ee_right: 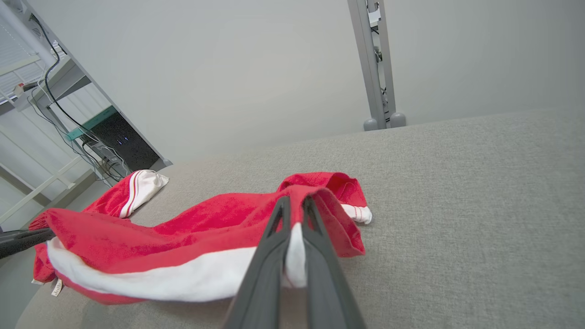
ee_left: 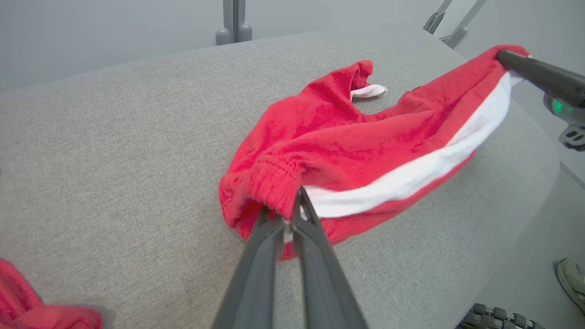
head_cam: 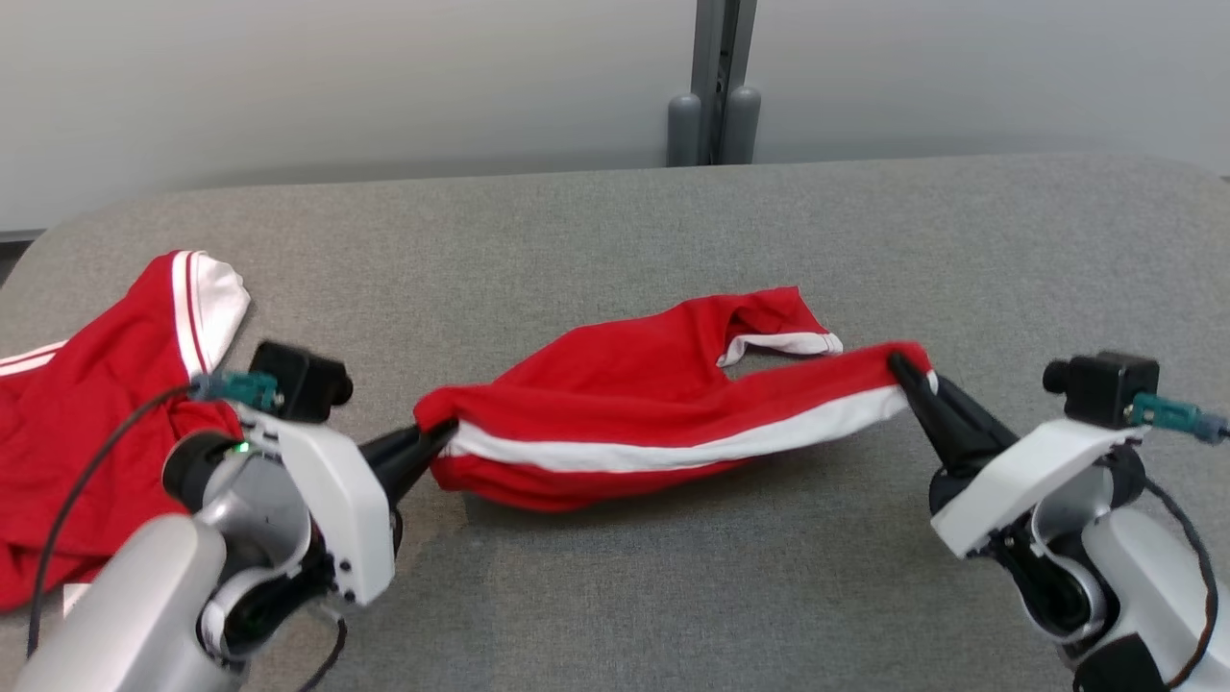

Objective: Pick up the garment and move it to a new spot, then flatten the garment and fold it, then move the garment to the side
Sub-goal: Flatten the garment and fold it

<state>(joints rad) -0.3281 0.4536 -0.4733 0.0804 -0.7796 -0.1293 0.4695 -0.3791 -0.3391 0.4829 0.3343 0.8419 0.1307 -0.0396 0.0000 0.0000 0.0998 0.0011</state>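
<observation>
On a grey cloth-covered table [head_cam: 673, 221], a red fabric garment with a broad white side stripe [head_cam: 653, 404] hangs stretched between the robot's two grippers, about midway across the surface. The left gripper [head_cam: 444, 431] has its two long dark fingers pressed together on the gathered red waistband end, the cloth bunched around the tips. The right gripper [head_cam: 901, 365] is likewise clamped tight, pinching the opposite end where red cloth meets the white stripe. Between the two holds the striped near edge runs in a shallow sag, raised off the table with a shadow beneath it. The far part of the garment, including a white cuff [head_cam: 783, 343], lies on the surface. A second red garment with white trim [head_cam: 86, 423] lies crumpled at the table's left end, apart from the held piece and partly behind the left arm. A grey metal post [head_cam: 713, 96] stands behind the table's far edge against a pale wall. The left wrist view catches a pale shoe [ee_left: 571, 278] on the floor beyond the table. The right wrist view takes in a metal shelving frame with dangling cables [ee_right: 59, 105].
</observation>
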